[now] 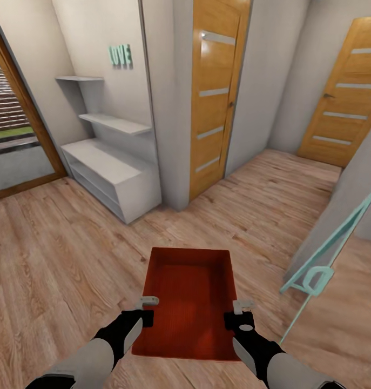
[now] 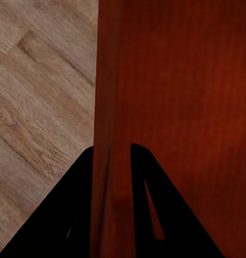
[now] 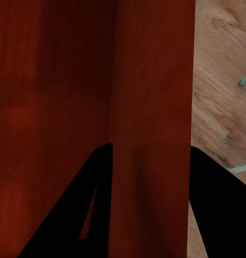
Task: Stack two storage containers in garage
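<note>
Both grippers clamp one storage container (image 1: 189, 300), carried level over the wood-plank floor (image 1: 55, 254).

Your left gripper (image 2: 112, 161) is closed across the container's left wall, one finger inside and one outside; your right gripper (image 3: 150, 156) holds the right wall the same way. The container hangs in front of you, clear of the planks, so it is in transit and not yet in the garage. Ahead stand a grey wall pier, a white shelf unit (image 1: 112, 173) to its left, an orange-wood door (image 1: 215, 92) against it, a second door (image 1: 347, 97) at far right, and a pale green frame (image 1: 336, 243) close on your right. Expected faults: if the arms drift apart or together, a thin wall may slip from its fingers. Turning tightly could strike the green frame or the pier.
</note>
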Motion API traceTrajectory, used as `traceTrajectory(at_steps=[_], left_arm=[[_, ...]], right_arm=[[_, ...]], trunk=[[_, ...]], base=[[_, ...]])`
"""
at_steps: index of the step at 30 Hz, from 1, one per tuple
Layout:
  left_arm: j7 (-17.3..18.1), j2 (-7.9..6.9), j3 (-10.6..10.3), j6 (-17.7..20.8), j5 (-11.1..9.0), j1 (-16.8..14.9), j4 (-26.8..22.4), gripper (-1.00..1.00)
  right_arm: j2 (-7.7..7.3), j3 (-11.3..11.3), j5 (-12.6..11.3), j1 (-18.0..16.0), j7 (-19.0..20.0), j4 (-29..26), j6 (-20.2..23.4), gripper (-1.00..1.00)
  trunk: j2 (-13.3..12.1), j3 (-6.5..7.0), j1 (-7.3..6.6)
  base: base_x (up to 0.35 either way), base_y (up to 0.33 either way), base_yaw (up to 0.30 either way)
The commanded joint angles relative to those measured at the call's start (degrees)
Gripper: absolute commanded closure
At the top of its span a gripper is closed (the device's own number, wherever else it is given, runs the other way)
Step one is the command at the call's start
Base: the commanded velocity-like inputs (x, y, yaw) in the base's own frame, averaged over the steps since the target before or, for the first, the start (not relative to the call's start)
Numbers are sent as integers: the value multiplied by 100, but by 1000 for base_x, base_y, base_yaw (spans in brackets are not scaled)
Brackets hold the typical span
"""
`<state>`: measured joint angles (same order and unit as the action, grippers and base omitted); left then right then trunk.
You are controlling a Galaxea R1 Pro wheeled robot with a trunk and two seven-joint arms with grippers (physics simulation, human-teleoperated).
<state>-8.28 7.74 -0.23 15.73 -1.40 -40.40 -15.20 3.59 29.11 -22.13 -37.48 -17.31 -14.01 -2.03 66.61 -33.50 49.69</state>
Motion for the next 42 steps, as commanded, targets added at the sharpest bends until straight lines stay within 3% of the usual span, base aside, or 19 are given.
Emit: traceTrajectory(at_steps=[1,14,28,42], left_arm=[[-61,-18,-56,45,123,-3,-27,100],[-60,-18,-56,51,123,-4,-35,100],[-59,-18,-56,48,123,-3,-36,100],[-59,-18,-56,50,123,-3,-36,100]], right_arm=[[-16,77,-116,-4,-35,117,-26,100],[-8,79,-116,-4,-35,117,-32,100],[-6,77,-116,-4,-36,114,-32,100],[-5,77,-116,-4,-36,114,-27,100]], trunk=[[3,-5,3],[3,-5,3],[3,-47,3],[3,-49,3]], base=[[323,0,0],[323,0,-8],[323,0,-225],[323,0,-9]])
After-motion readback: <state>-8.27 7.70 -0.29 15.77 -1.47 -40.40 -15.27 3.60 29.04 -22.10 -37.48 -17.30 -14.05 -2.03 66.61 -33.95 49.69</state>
